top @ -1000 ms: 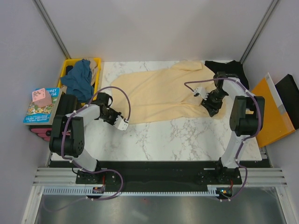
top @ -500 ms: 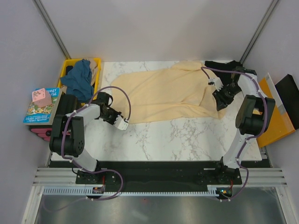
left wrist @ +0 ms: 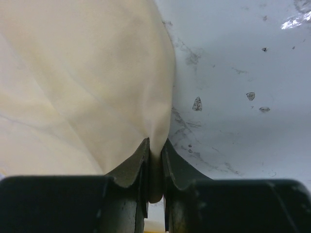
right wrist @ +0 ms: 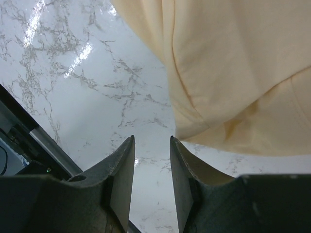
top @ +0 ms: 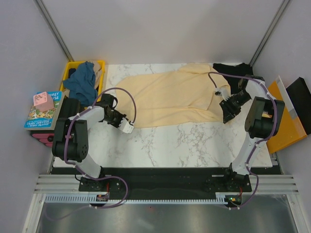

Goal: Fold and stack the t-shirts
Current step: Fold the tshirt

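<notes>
The cream t-shirt (top: 170,97) lies spread over the marble table (top: 194,141) in the upper middle of the top view. It looks light, limp and quick to wrinkle, so it is probably best pinched at a hem or corner, not mid-panel. The left gripper (left wrist: 155,145) is nearly closed, nipping a fold of the shirt's lower-left edge. The right gripper (right wrist: 151,143) stands part open and empty, just short of the lower-right corner.

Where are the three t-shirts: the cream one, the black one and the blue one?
cream-yellow t-shirt (top: 170,97): top view, middle of its spread-out body.
black t-shirt (top: 231,69): top view, its uncovered far part.
teal-blue t-shirt (top: 82,82): top view, middle of the bunched heap.
</notes>
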You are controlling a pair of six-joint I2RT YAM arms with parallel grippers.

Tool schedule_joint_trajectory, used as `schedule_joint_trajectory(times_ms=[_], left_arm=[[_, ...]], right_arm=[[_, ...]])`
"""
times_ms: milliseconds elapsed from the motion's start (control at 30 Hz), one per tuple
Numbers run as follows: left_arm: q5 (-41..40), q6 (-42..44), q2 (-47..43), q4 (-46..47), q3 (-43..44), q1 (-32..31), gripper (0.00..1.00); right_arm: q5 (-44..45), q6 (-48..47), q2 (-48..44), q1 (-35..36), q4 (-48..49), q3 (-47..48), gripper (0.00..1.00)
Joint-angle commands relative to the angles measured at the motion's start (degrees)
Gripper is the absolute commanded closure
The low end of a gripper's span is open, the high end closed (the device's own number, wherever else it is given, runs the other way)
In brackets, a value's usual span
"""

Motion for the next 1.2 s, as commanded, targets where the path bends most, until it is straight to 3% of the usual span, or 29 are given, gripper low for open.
schedule_joint_trajectory(times_ms=[0,1000,1100,1167], left_arm=[[-0.71,1.31,0.42,-0.88,1.74,0.0,0.81],[-0.62,1.05,0.33,-1.5,2.45,-0.53,0.83],[-0.79,1.05,0.25,-1.76,2.27,-0.53,0.88],[-1.05,1.23,0.07,-1.85,1.92,-0.53,0.9]], right_arm=[[-2.08,-1.58,0.34,-2.47,-2.39,0.45,0.58],[-1.29,3.52,5.52,-3.0,9.03,2.38,0.61],[-1.82,3.96,6.05,-2.92,9.39,2.73,0.71],[-2.08,4.22,6.05,-2.91,9.56,2.82,0.85]])
